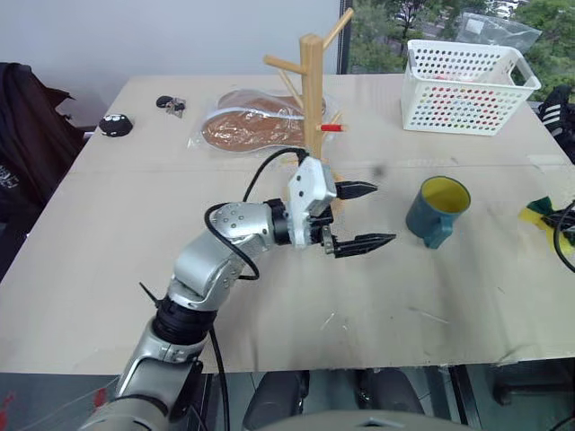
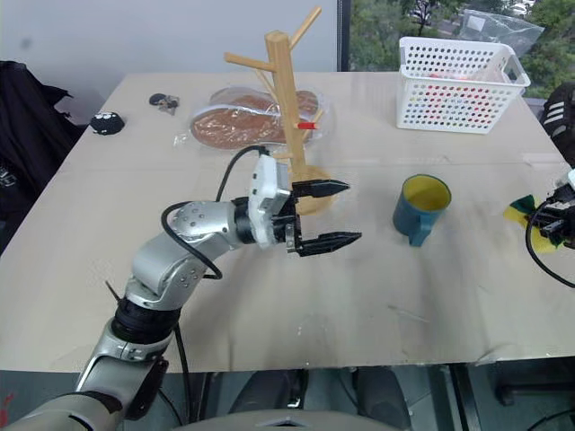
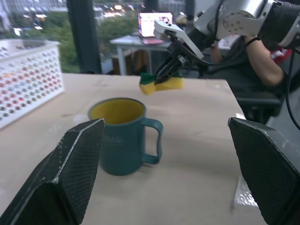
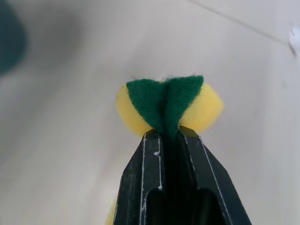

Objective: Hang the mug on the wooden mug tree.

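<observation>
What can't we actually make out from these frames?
- Wooden mug tree base: left eye view, hidden behind the left gripper.
- Right gripper with the sponge: head views, cut off by the right edge of the picture.
- Basket contents: head views, only reddish blur through the perforated wall.
- Small dark items at the table's far left: too small to identify.
- Mug: right wrist view, a blurred corner patch.

On the beige table [image 1: 269, 296]: one dusty-blue ceramic mug [image 1: 437, 210], one light-wood mug tree [image 1: 312, 99], one white perforated basket [image 1: 467, 85]. One yellow-and-green sponge [image 4: 168, 105], one clear bag of brown material [image 1: 252, 121], two small dark objects [image 1: 116, 125].
</observation>
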Controlling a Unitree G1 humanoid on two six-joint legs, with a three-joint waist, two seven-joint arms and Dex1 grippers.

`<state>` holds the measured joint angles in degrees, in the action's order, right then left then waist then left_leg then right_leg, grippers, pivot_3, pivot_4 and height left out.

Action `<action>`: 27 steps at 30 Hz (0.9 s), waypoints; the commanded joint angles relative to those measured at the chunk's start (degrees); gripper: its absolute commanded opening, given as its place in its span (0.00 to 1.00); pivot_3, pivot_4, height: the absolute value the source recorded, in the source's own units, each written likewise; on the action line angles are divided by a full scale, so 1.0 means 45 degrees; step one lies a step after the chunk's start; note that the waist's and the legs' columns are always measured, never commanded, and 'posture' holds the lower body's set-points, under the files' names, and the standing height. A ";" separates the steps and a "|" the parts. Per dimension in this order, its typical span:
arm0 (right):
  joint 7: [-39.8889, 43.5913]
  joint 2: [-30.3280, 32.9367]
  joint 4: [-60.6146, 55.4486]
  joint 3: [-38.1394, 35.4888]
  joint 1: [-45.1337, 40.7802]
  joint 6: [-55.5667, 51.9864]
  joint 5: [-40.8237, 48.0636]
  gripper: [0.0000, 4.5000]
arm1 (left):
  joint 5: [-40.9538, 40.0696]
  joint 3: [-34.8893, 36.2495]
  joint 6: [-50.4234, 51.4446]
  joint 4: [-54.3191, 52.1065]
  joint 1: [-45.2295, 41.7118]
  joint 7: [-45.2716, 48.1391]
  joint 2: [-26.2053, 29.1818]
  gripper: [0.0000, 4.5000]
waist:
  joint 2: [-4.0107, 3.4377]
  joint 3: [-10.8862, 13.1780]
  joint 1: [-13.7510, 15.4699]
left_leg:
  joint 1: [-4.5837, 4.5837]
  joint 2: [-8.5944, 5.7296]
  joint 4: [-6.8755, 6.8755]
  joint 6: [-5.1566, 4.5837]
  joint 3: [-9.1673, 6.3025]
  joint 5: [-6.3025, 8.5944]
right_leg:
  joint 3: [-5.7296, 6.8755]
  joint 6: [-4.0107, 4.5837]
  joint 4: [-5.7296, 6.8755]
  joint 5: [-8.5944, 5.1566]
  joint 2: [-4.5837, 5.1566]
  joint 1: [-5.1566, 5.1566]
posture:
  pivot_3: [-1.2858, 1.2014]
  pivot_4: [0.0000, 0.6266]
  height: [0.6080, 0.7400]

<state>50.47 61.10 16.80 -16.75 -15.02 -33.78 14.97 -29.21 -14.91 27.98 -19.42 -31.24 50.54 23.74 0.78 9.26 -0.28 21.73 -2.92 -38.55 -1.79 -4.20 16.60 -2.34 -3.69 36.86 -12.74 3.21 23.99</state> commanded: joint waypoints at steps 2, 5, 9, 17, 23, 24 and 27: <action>-0.0751 0.0035 0.0570 -0.1007 -0.0103 0.0949 -0.0127 0.53 | 0.0330 -0.0278 -0.0562 0.0186 -0.0423 0.0413 -0.0322 0.97 | -0.0007 0.0000 -0.0024 | 0.0002 -0.0002 -0.0006 -0.0001 0.0006 0.0000 | -0.0010 -0.0009 -0.0001 0.0005 0.0001 0.0000 | 0.52 0.24 1.00; -0.0718 0.0234 0.0198 -0.1524 0.0094 0.0896 0.0105 0.87 | 0.0362 -0.0235 -0.0560 0.0243 -0.0470 0.0466 -0.0457 0.97 | -0.0008 0.0001 -0.0029 | 0.0004 -0.0002 -0.0009 -0.0001 0.0005 0.0000 | -0.0012 -0.0013 -0.0003 0.0007 0.0001 0.0001 | 0.52 0.24 1.00; -0.0267 0.0417 -0.1344 -0.2421 0.0744 -0.0143 0.0784 0.98 | 0.0425 -0.0224 -0.0553 0.0200 -0.0413 0.0492 -0.0519 0.97 | -0.0011 -0.0002 -0.0028 | 0.0006 0.0001 -0.0008 -0.0001 -0.0008 0.0000 | -0.0005 -0.0013 -0.0003 0.0007 -0.0003 0.0001 | 0.52 0.24 1.00; 0.0174 0.0374 -0.4809 -0.3232 0.1665 -0.2429 0.2348 0.98 | 0.0458 -0.0187 -0.0484 0.0097 -0.0351 0.0505 -0.0589 0.97 | -0.0013 -0.0002 -0.0042 | 0.0000 0.0001 -0.0036 -0.0004 -0.0015 0.0002 | -0.0004 -0.0027 -0.0004 0.0015 -0.0005 -0.0029 | 0.52 0.24 1.00; -0.1223 -0.1387 -0.8883 -0.2899 0.2241 -0.5506 0.4500 0.98 | 0.0497 -0.0090 -0.0394 -0.0167 -0.0198 0.0416 -0.0456 0.97 | -0.0011 -0.0003 0.0013 | 0.0001 0.0014 -0.0046 -0.0003 -0.0055 0.0002 | 0.0020 -0.0028 -0.0004 0.0017 -0.0017 -0.0047 | 0.52 0.24 1.00; -0.1652 -0.1802 -0.9484 -0.2757 0.2473 -0.5785 0.4593 0.98 | 0.0527 -0.0077 -0.0365 -0.0248 -0.0140 0.0398 -0.0376 0.97 | -0.0011 -0.0003 0.0077 | 0.0003 0.0011 -0.0049 -0.0003 -0.0057 0.0002 | 0.0022 -0.0029 -0.0005 0.0017 -0.0016 -0.0047 | 0.52 0.24 1.00; -0.4226 -0.3983 -1.0708 -0.2261 0.2414 -0.6461 0.4279 0.98 | 0.0666 -0.0083 -0.0314 -0.0491 0.0062 0.0281 -0.0101 0.97 | -0.0008 -0.0003 0.0188 | 0.0012 0.0007 -0.0056 -0.0002 -0.0070 0.0002 | 0.0027 -0.0029 -0.0016 0.0017 -0.0012 -0.0050 | 0.52 0.24 1.00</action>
<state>37.54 45.35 -27.86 -27.10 -3.58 -61.50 34.60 -26.49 -16.16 27.11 -18.54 -30.94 52.12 23.17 0.75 9.25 0.57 21.80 -2.90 -38.83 -1.80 -4.49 16.61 -2.24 -3.82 36.79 -12.66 3.16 23.78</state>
